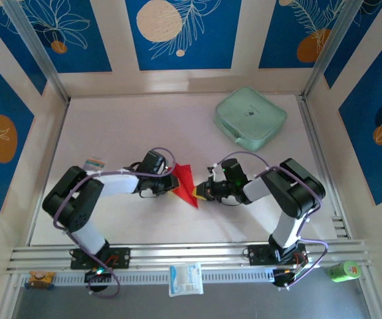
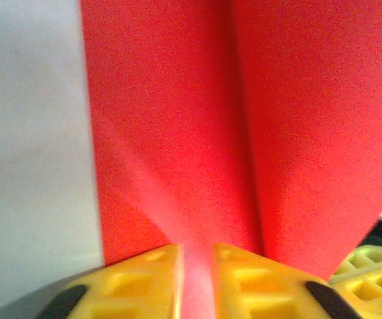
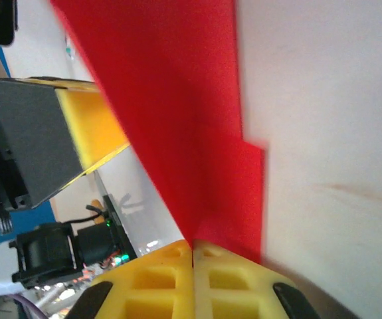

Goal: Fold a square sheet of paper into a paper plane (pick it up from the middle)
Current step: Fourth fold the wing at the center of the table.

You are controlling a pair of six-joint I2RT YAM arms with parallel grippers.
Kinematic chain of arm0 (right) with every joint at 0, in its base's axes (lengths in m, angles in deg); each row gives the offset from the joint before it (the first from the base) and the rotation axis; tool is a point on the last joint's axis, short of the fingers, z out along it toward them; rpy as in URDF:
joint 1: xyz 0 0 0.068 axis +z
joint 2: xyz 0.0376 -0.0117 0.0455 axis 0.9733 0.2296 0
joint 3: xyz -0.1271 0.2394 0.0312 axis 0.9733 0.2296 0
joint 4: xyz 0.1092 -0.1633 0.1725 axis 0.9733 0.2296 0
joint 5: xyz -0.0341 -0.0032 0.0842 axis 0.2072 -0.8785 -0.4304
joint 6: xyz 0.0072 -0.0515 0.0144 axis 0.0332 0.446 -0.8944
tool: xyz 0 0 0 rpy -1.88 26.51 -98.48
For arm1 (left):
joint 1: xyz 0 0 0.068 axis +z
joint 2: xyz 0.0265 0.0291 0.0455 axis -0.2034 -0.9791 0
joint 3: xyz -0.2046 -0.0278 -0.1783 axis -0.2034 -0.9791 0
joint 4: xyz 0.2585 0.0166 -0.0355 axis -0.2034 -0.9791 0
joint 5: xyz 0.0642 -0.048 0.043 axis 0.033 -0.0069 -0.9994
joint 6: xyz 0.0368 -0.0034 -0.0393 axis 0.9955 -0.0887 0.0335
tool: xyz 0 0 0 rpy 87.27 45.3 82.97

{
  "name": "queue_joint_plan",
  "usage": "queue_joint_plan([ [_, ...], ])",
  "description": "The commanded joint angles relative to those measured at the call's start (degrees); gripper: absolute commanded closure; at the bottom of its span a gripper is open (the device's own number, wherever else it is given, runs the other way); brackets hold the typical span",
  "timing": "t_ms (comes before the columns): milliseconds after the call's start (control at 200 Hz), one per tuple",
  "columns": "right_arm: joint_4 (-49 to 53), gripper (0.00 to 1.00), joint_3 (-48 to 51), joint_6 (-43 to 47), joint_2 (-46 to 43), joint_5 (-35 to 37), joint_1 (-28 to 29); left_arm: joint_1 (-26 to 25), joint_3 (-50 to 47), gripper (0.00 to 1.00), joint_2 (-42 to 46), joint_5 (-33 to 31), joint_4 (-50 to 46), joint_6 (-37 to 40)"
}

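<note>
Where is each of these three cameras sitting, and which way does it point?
Top external: fixed above and behind the arms, looking down on the table; both arms show, left end effector and right end effector meeting at the red folded paper.
Left wrist: on the left arm, looking along the left end effector at the paper.
Right wrist: on the right arm, looking along the shut right end effector at the paper.
Shared: all three see the paper.

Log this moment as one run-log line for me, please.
red paper plane: creased, between both grippers | left gripper: jaws slightly apart astride the crease | right gripper: shut on the plane | mint-green zip case: far right, untouched
</note>
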Motion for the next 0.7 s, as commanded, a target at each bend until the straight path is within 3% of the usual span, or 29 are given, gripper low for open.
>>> queue_joint_plan([
  [0,10.0,0.95,-2.1,6.9,-4.0,3.4,2.4,-0.2,-2.2,0.62,6.8,-0.4,-0.1,-1.9],
  [90,17.5,0.95,-4.4,12.0,-6.7,7.6,4.7,-0.1,-3.0,0.44,11.1,-1.5,0.2,-2.9],
  [235,24.8,0.94,-7.1,17.6,-8.9,13.9,8.3,0.5,-2.7,0.29,13.2,-1.4,-0.8,-4.3],
  [555,30.7,0.94,-9.4,27.4,-10.5,31.1,18.4,1.9,-0.5,0.24,8.8,-0.3,-4.8,-7.4],
  [695,29.6,0.94,-8.8,30.1,-11.2,38.7,22.4,2.6,0.1,0.27,7.4,-0.1,-9.0,-8.0],
])
